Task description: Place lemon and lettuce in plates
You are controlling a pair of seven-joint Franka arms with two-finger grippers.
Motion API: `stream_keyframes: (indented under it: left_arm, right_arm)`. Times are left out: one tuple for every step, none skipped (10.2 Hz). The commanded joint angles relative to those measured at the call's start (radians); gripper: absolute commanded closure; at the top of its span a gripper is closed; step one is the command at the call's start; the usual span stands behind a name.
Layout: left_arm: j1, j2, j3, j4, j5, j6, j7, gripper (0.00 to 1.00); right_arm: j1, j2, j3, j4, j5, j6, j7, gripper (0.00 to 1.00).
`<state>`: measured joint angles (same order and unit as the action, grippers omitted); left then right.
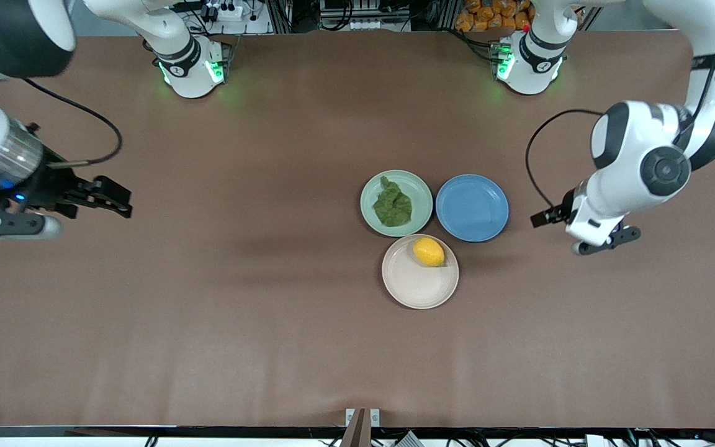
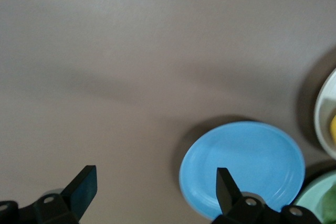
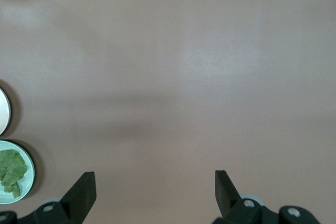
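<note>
The lettuce [image 1: 393, 205] lies in the mint green plate [image 1: 422, 189] mid-table. The lemon [image 1: 429, 251] lies in the beige-pink plate [image 1: 416, 282], which sits nearer to the front camera and touches the mint plate. My left gripper [image 1: 571, 233] is open and empty over bare table beside the blue plate, toward the left arm's end. Its view shows the open gripper [image 2: 156, 187] and slivers of the beige-pink plate [image 2: 325, 114] and mint plate [image 2: 315, 198]. My right gripper [image 1: 123, 200] is open and empty over the right arm's end. Its view shows the open gripper [image 3: 155, 190], the lettuce [image 3: 10, 169] and the mint plate [image 3: 29, 179].
An empty blue plate [image 1: 472, 207] sits beside the mint plate, toward the left arm's end; it also shows in the left wrist view [image 2: 247, 166]. Both arm bases stand at the table's edge farthest from the front camera. The brown table [image 1: 239, 323] stretches wide around the plates.
</note>
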<state>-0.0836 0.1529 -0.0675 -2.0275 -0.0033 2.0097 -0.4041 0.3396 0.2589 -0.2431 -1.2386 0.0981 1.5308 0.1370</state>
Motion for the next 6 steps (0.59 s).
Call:
stream_keyframes:
  left_arm:
    - [0.022, -0.093, 0.011, -0.031, -0.018, -0.057, 0.105, 0.00]
    - [0.018, -0.108, 0.034, 0.004, -0.018, -0.081, 0.135, 0.00]
    - [0.015, -0.110, 0.044, 0.063, -0.017, -0.112, 0.140, 0.00]
    - [0.013, -0.107, 0.044, 0.131, -0.009, -0.146, 0.139, 0.00]
    - [0.015, -0.108, 0.044, 0.182, -0.006, -0.160, 0.139, 0.00]
    - [0.019, -0.113, 0.044, 0.235, -0.006, -0.176, 0.139, 0.00]
  right_arm:
    - [-0.066, -0.032, 0.014, 0.007, 0.005, -0.018, -0.072, 0.00]
    - [-0.070, -0.055, 0.018, 0.004, 0.003, -0.020, -0.095, 0.00]
    - [-0.073, -0.059, 0.018, -0.002, 0.000, -0.020, -0.096, 0.00]
    - [-0.094, -0.067, 0.019, -0.002, 0.002, -0.021, -0.097, 0.00]
    - [-0.121, -0.075, 0.027, -0.004, 0.003, -0.038, -0.109, 0.00]
    - [-0.149, -0.085, 0.031, -0.005, 0.003, -0.043, -0.184, 0.00]
